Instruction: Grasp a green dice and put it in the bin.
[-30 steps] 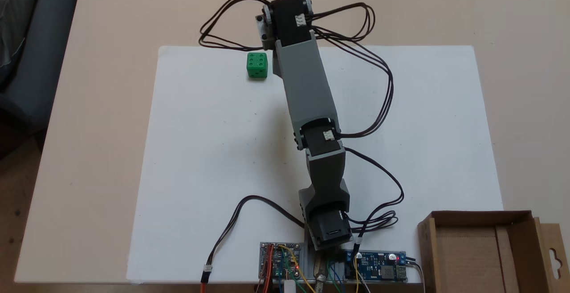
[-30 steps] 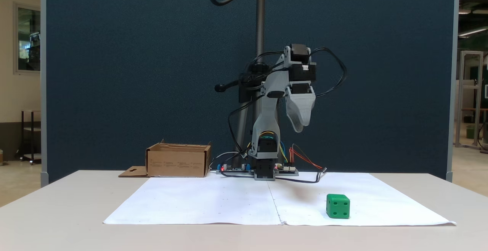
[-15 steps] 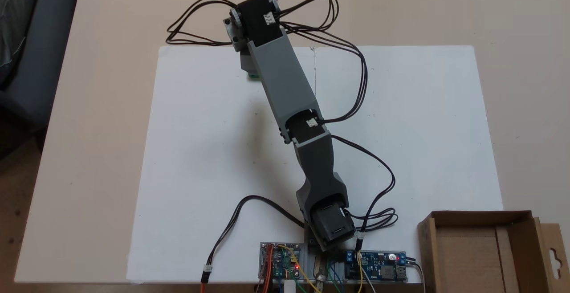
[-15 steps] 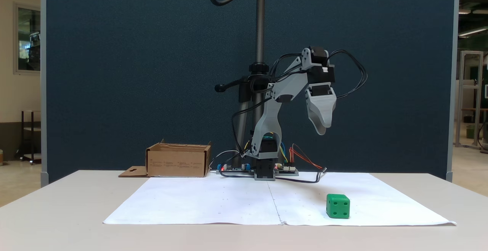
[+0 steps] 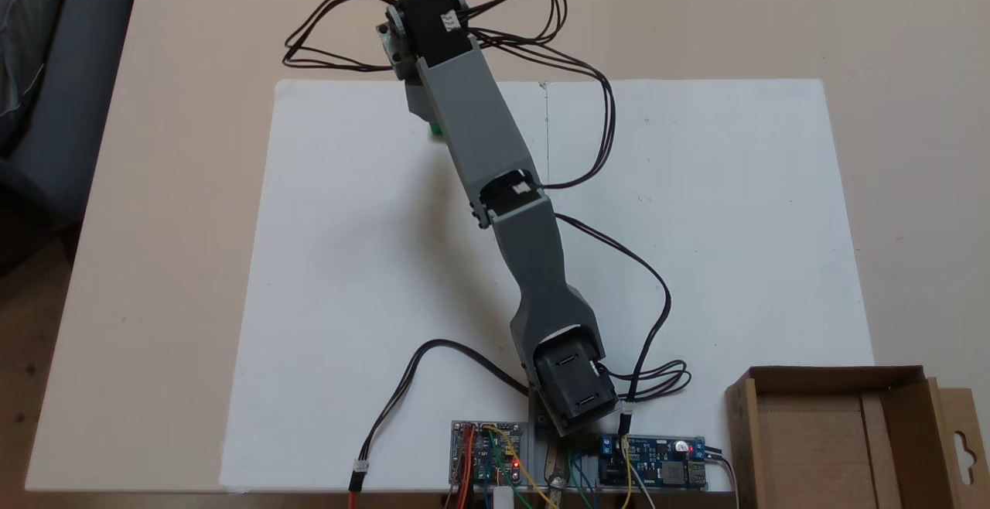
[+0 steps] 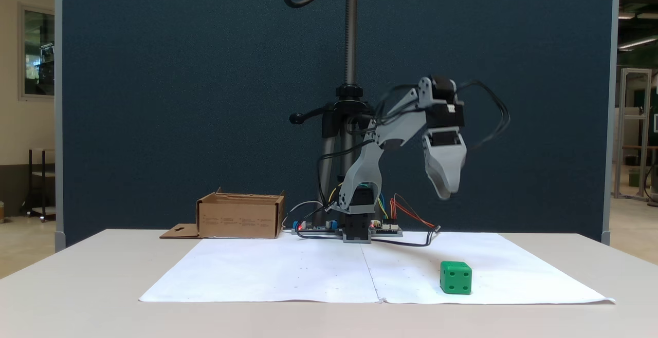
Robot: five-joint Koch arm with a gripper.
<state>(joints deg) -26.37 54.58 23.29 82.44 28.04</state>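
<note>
Gripper [image 6: 446,194] raised above green dice [image 6: 456,277], apart from it; jaws' state cannot be told. Bin [image 6: 240,217] near surface's far edge.

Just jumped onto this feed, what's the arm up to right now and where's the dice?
The arm is reaching out over the white paper, with the gripper hanging in the air above the green dice, nothing held. The dice sits on the paper, ungrasped. From the front only one jaw tip shows, so open or shut cannot be told. The bin stands beside the arm's base, and the view from above shows nothing in it.
</note>
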